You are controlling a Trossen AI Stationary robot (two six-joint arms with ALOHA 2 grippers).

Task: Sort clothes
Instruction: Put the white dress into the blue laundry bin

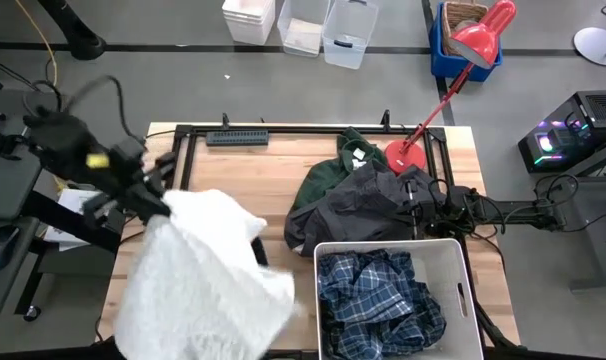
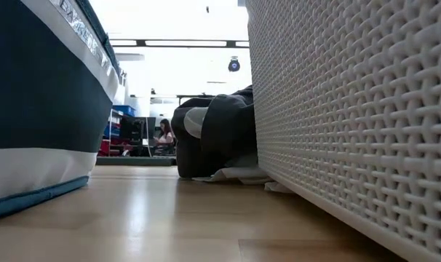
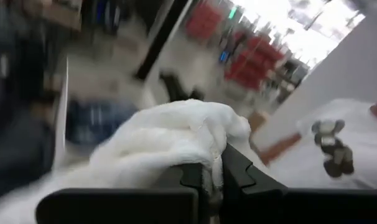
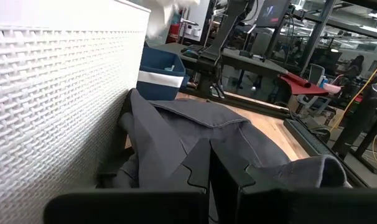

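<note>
My left gripper (image 1: 168, 203) is over the table's left part, shut on a big white cloth (image 1: 203, 285) that hangs below it. It also shows in the left wrist view (image 3: 214, 177), bunched at the fingers. My right gripper (image 1: 423, 197) is at the table's right, shut and empty just over the dark grey jacket (image 1: 368, 210), which lies heaped on the table behind the white plastic bin (image 1: 453, 252). The dark green hoodie (image 1: 328, 178) lies against the jacket's far left side. The blue-and-white plaid shirt (image 1: 378, 300) lies in the white bin. My left gripper pinches a bunched fold of the white cloth (image 3: 207, 146) between its two fingers, several layers thick. The cloth is lifted and hangs slack below the gripper, spreading wide over the table's left near part. My right gripper holds nothing between its two fingers, coming in low from the table's right. The jacket (image 4: 176, 124) lies slack on the table against the white bin's wall.
The navy fabric bin (image 2: 38, 94) stands at the left, mostly hidden under the white cloth in the high view. A red desk lamp (image 1: 453, 80) leans over the table's far right corner. Bare wood shows at the far middle (image 1: 253, 170). A person sits far back (image 2: 164, 135).
</note>
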